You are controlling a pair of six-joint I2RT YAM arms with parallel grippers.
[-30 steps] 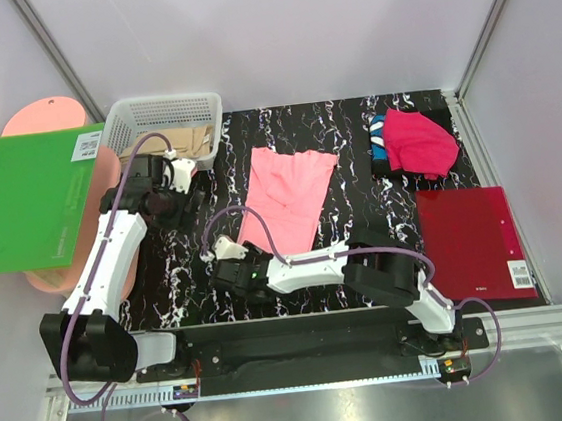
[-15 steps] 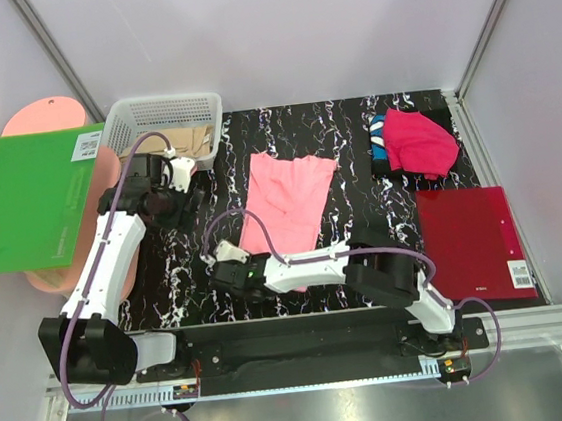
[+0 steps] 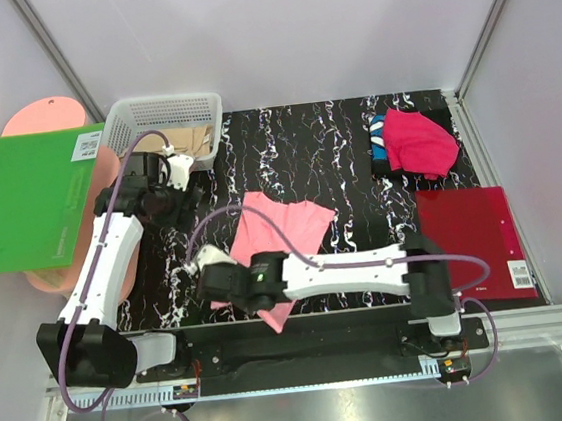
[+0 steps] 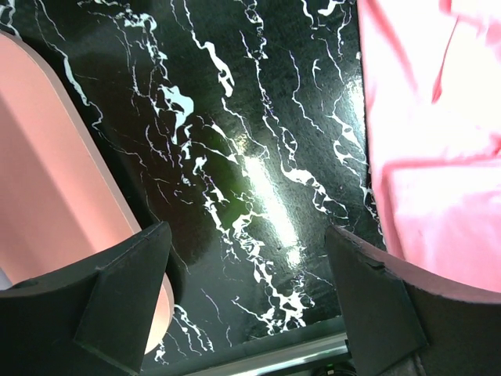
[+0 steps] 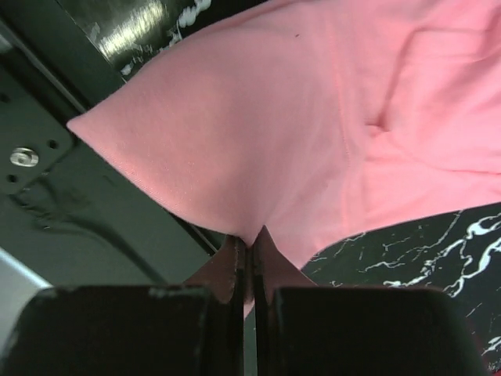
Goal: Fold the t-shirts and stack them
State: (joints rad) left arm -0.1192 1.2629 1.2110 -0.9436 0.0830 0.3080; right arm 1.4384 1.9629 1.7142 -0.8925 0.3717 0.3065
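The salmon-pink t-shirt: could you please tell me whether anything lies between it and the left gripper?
Nothing visible does: only black tabletop lies between the open left gripper and the salmon-pink t-shirt, which the right gripper pinches.

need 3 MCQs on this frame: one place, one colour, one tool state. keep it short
1. The magenta cloth t-shirt lies: A far right of the black marbled table; B near left; C centre.
2. The soft cloth t-shirt pinched by the right tool is: A blue; B salmon-pink; C magenta.
3. The left tool is: A shut on cloth; B open, empty; C out of view.
Key: 1 A, seen there in the top view; 2 B, pink cloth in its shut grip; 3 B, wide gap over bare table.
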